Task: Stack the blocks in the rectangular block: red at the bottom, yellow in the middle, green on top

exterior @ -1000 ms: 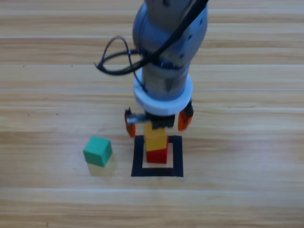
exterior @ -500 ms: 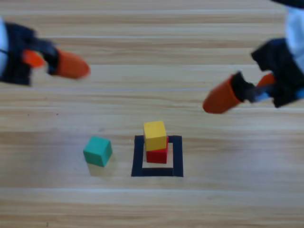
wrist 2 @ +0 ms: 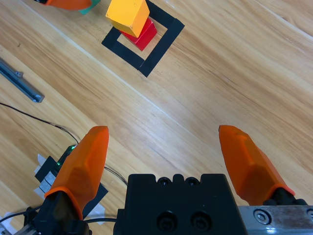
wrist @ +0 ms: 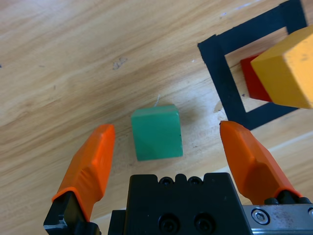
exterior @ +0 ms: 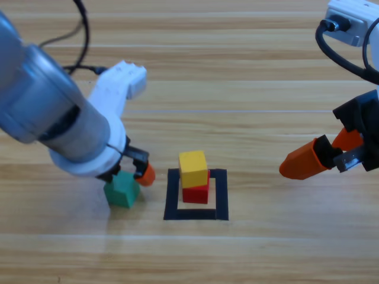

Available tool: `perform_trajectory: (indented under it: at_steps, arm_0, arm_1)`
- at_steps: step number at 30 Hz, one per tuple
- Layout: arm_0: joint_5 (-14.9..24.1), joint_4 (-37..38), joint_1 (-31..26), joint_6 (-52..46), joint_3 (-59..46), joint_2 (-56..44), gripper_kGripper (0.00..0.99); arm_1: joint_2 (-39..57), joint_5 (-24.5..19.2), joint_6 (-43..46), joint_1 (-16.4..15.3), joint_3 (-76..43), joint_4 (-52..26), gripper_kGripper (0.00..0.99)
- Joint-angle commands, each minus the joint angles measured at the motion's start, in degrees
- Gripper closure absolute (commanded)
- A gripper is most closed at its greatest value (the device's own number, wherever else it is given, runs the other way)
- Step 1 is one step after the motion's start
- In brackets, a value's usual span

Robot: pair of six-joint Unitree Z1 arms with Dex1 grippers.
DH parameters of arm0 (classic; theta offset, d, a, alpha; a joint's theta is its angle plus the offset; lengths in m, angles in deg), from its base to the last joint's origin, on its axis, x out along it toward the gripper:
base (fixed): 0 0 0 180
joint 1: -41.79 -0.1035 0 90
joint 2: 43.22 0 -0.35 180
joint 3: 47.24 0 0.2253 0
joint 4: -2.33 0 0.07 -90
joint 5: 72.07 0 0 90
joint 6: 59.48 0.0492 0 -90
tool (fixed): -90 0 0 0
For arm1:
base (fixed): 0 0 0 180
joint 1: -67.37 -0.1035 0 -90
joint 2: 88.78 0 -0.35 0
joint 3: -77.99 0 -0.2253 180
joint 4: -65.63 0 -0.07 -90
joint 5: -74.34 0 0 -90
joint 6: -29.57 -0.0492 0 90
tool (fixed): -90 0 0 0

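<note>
Yellow cube (exterior: 193,164) already sits on red cube (exterior: 196,193) inside the tape outline (exterior: 220,195) mid-tabletop, leaving only the green cube (wrist: 156,132) just beside it, framed by my spread left claw (wrist: 168,152), while my right claw (wrist 2: 166,156) waits apart, spread.

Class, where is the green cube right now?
In the high view the green cube sits on the table left of the rectangle, between the open left gripper's jaws.

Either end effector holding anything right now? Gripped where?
Nothing held. Left end effector is open, straddling the green cube without contact; right end effector is open over bare table.
</note>
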Motion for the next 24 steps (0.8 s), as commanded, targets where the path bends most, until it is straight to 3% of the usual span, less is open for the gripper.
perform_trajectory:
  at_steps: [1, 14, 17, 20, 24]
  arm_0:
    - [-0.3, 0.6, -1.4, -0.7, 0.8, 5.8, 0.07]
    - [-0.5, 0.2, -3.7, -0.2, 2.2, 10.2, 0.077]
    - [-0.5, 0.2, -4.1, 0.4, 2.2, 10.3, 0.171]
    - [-0.5, -0.3, -4.5, 0.4, 2.3, 10.3, 0.175]
    - [-0.7, -1.1, -4.9, 0.4, 2.3, 10.2, 0.312]
  arm_1:
    - [-0.5, -0.5, 0.5, 1.6, -1.4, -1.4, 0.0]
    - [-1.8, -0.7, 0.5, 1.6, -1.4, -2.2, 0.0]
    - [-1.8, -0.6, 0.5, 1.6, -1.4, -2.2, 0.0]
    - [-1.8, -0.6, 0.4, 1.6, -1.4, -2.2, 0.0]
    - [-1.8, -0.5, 0.4, 1.6, -1.4, -2.2, 0.0]
